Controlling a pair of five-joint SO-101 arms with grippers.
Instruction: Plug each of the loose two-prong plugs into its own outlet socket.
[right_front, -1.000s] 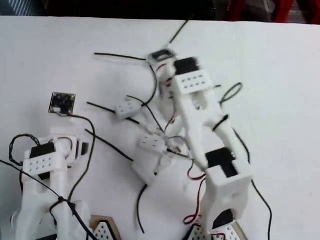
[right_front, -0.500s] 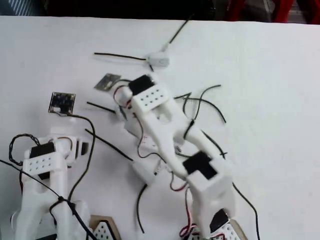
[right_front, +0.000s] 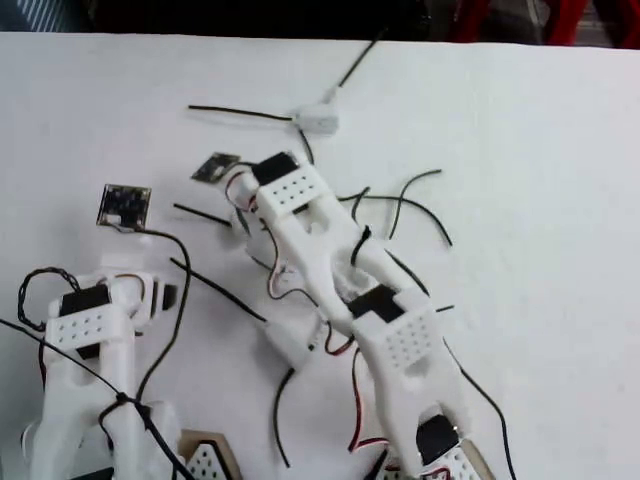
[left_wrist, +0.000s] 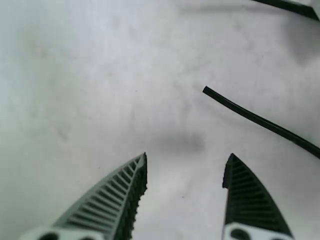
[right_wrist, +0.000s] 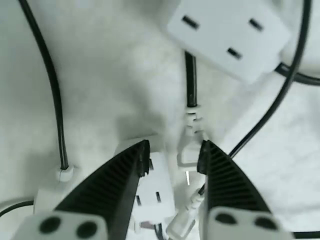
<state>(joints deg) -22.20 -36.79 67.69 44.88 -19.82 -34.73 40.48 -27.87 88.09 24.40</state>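
Observation:
My right gripper (right_wrist: 172, 150) is open and low over the table. Between its fingers lies a white two-prong plug (right_wrist: 188, 152) on a black cord, metal prongs showing. One white outlet block (right_wrist: 229, 34) lies just beyond it. A second outlet block (right_wrist: 156, 192) is partly under one finger. From above, the right arm (right_front: 290, 190) stretches to the left of centre, covering the spot below it. Another white plug (right_front: 320, 122) lies farther back. My left gripper (left_wrist: 185, 165) is open over bare table, with a black cord end (left_wrist: 206, 90) ahead of it.
Loose black cords (right_front: 405, 205) sprawl across the middle of the table. A white outlet block (right_front: 290, 342) lies near the front. Two small dark boards (right_front: 125, 205) (right_front: 215, 165) lie at the left. The left arm (right_front: 90, 325) stands at the front left.
The right arm has swung from the far centre leftward and pulled back. A small dark board now lies beside its wrist. The cords at the right have shifted. The left arm is still.

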